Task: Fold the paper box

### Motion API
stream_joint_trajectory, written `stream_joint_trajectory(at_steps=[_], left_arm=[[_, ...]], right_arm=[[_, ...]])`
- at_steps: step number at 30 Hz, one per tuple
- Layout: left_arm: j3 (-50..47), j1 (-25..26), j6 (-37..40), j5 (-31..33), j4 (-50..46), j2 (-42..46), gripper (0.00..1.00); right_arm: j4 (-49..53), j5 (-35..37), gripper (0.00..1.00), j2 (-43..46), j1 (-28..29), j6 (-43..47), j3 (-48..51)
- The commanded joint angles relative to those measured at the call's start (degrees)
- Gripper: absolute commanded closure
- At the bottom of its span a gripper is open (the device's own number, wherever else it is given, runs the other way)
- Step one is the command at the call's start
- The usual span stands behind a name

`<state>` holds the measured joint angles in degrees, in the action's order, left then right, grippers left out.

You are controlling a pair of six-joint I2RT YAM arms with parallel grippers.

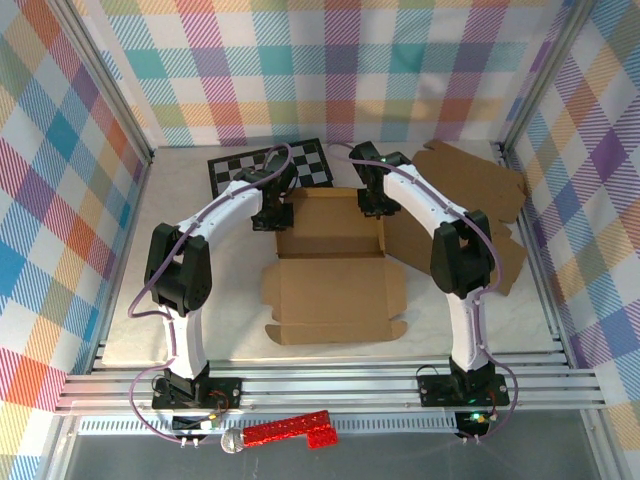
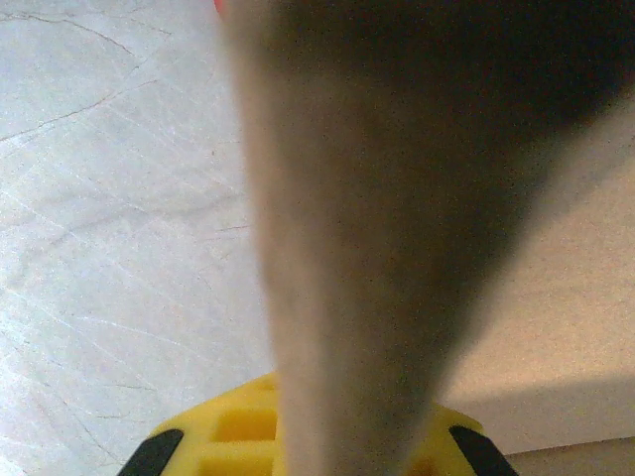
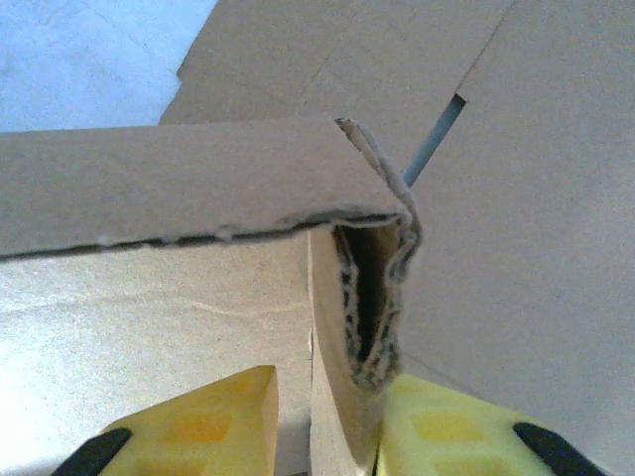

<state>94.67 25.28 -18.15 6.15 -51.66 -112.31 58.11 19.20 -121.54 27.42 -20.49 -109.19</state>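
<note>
Blurred brown cardboard, too close to the left wrist lens to focus, hid most of the left tool (image 2: 313, 448). Only its yellow moulded pads (image 2: 233, 428) showed at the bottom edge, closed tight on a flap of the paper box (image 1: 335, 290). The right tool (image 3: 327, 436) straddled a doubled box wall whose torn corrugated edge showed fluting. Its jaws stood slightly apart, one pad against the board and the other with a thin gap. From above, the half-folded box lay mid-desk (image 1: 225, 310), with both tools at its far corners. Flat matte cardboard sheets (image 1: 470, 180) lay toward the far right corner, partly cut off by the right arm. A checkerboard (image 1: 270, 165) sat by the far edge.
</note>
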Motion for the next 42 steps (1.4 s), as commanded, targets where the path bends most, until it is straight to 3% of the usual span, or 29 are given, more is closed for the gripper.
stream_joint_trajectory(at_steps=[1,18,23,27,31,37,39,42], left_arm=[[2.0,0.4,1.1,-0.9,-1.5,-0.4,1.0],[2.3,0.4,1.5,-0.5,-1.9,-0.7,1.0],[2.2,0.3,1.4,-0.6,-1.6,-0.9,1.0],[2.2,0.4,1.4,-0.5,-1.6,-0.9,1.0],[2.1,0.4,1.4,-0.4,-1.6,-0.7,1.0],[2.2,0.4,1.4,-0.5,-1.4,-0.8,1.0],[2.4,0.4,1.4,-0.5,-1.4,-1.0,1.0],[2.9,0.4,1.9,-0.1,-1.8,-1.4,1.0]], right_arm=[[1.4,-1.0,0.73,-1.6,-0.1,0.1,-1.6],[0.0,0.7,0.61,-1.7,-0.6,-2.2,4.5],[-1.6,0.3,0.66,0.0,-0.6,-3.1,7.6],[-0.9,2.0,0.84,-0.7,-0.6,-3.6,7.5],[-0.6,3.3,0.86,-0.7,-0.6,-3.4,7.0],[0.3,3.5,0.99,-1.3,-0.5,-3.5,5.9],[0.3,3.2,0.98,-1.2,-0.5,-3.5,5.9],[-0.1,1.1,0.86,0.2,-0.5,-3.2,6.1]])
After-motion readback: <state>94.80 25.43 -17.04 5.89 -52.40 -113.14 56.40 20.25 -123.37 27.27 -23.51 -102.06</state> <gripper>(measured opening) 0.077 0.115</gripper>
